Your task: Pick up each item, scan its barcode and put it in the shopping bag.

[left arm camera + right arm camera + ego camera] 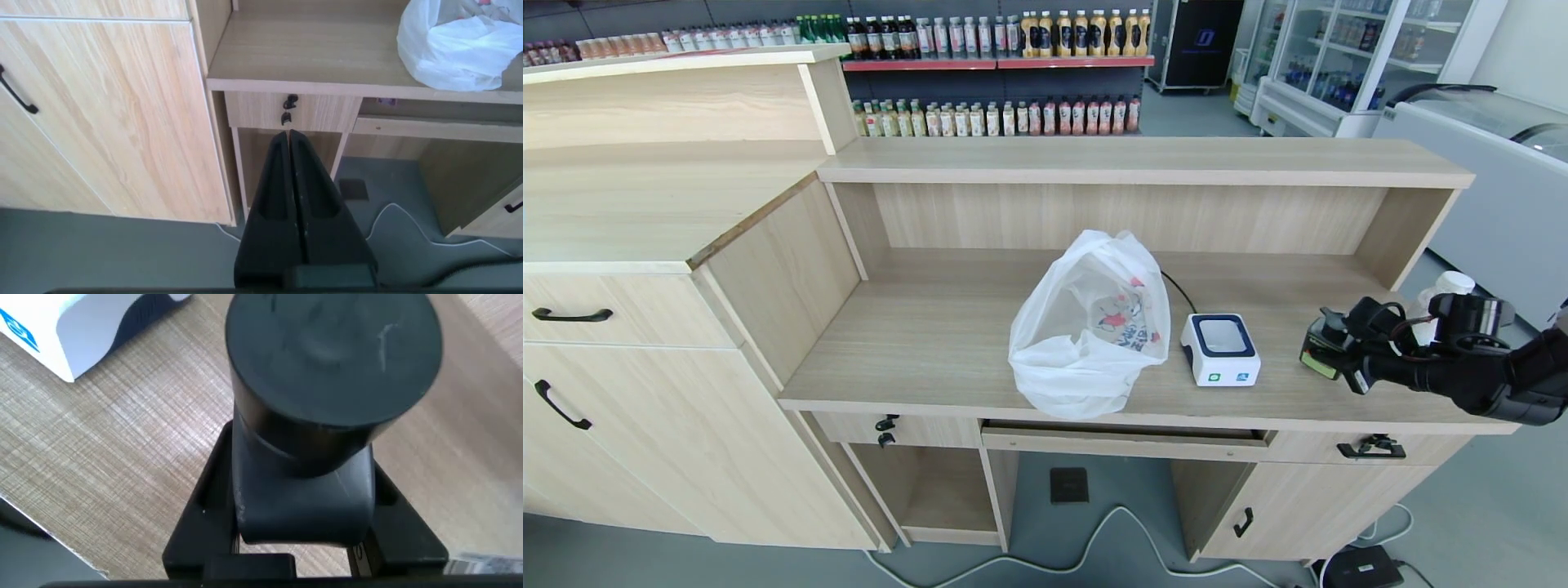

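1. The right jaws are gripping a black container over the worktop, right of the scanner.
2. The left jaws are hanging closed, empty, below the worktop's front edge.
3. The bag is sitting open just left of the scanner.

Counter matt wood grain; shopping bag thin crinkled plastic (translucent); scanner glossy plastic; container matt black plastic

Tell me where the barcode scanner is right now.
In the head view the scanner sits on the counter, right of centre, directly right of the white shopping bag and left of the right gripper, which grips a black container.
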